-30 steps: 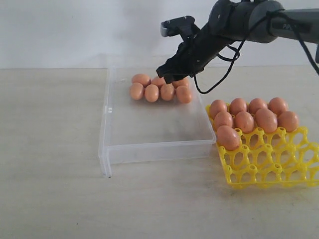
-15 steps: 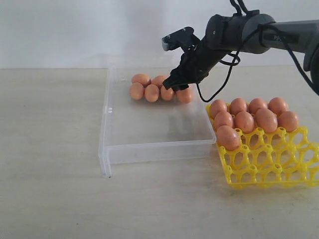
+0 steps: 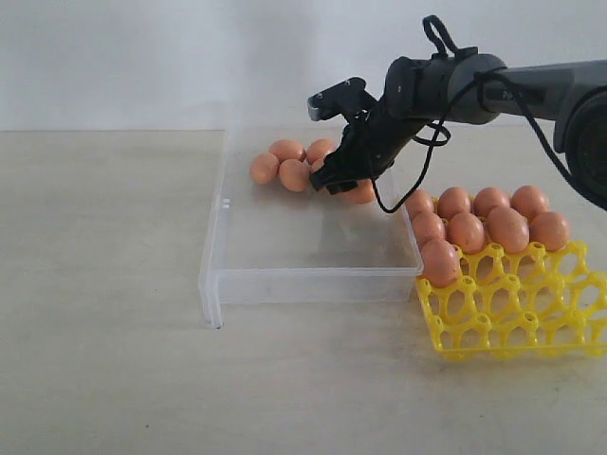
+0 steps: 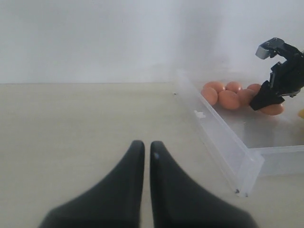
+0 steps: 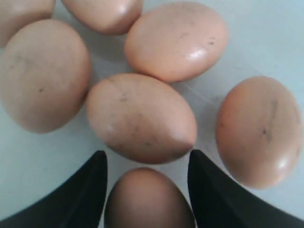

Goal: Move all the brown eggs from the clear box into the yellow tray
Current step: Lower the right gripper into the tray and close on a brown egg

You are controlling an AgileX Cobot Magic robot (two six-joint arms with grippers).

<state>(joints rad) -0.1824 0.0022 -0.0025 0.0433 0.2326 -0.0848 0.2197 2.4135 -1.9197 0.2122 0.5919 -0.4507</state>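
Several brown eggs (image 3: 295, 174) lie clustered at the far end of the clear box (image 3: 313, 282). My right gripper (image 3: 334, 182) is down among them. In the right wrist view this gripper (image 5: 148, 159) stands open with one shadowed egg (image 5: 148, 202) between its fingers, which sit close on both sides. Another egg (image 5: 142, 118) lies just ahead of the tips. The yellow tray (image 3: 512, 318) right of the box holds several eggs (image 3: 465, 230) in its far rows. My left gripper (image 4: 147, 145) is shut and empty over bare table, left of the box (image 4: 223, 137).
The box's right front corner nearly touches the tray's near-left egg (image 3: 439, 261). The tray's front rows of cells (image 3: 531, 327) hold nothing. A white wall stands behind the table. The right arm's cable (image 3: 417, 161) loops over the box's right side.
The right gripper came down from above the eggs into the cluster. The clear box and its eggs slid a little to the right, toward the tray.
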